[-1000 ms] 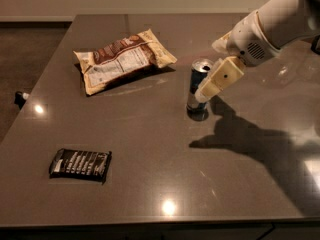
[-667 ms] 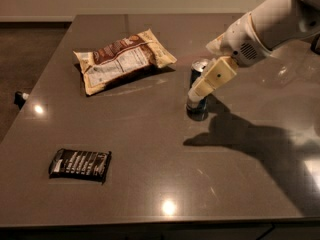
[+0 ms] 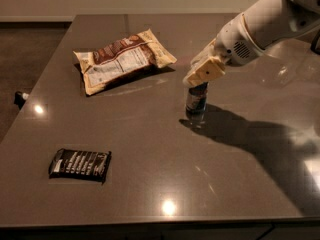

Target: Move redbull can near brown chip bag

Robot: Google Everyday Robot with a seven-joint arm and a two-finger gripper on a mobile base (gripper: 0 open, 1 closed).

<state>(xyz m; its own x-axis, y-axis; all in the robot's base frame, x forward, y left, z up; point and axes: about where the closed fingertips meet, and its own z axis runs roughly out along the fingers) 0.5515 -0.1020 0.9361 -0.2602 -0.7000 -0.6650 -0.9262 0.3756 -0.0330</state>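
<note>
Reading this as the grasp stage: the gripper (image 3: 204, 73) sits on top of the redbull can (image 3: 196, 100), covering its upper part. Can't tell whether the jaws are pinching the can or spread around it; the gripper's own body hides the gap. The can stands upright on the desk (image 3: 150, 149), directly under the jaws, base apparently on the surface. The brown chip bag (image 3: 122, 60) lies flat, left of the jaws and further back, well apart from the can. A small black packet (image 3: 80, 164) lies near the front edge, far left of the jaws and off the likely path.

Risks, my call:
- The hold is high on a slim, tall can, so a loose or off-centre pinch could let it tilt or slip on lift.
- Dragging it instead could tip it.
- At drop-off, coming in low could clip the bag's crinkled edge and shove it.
</note>
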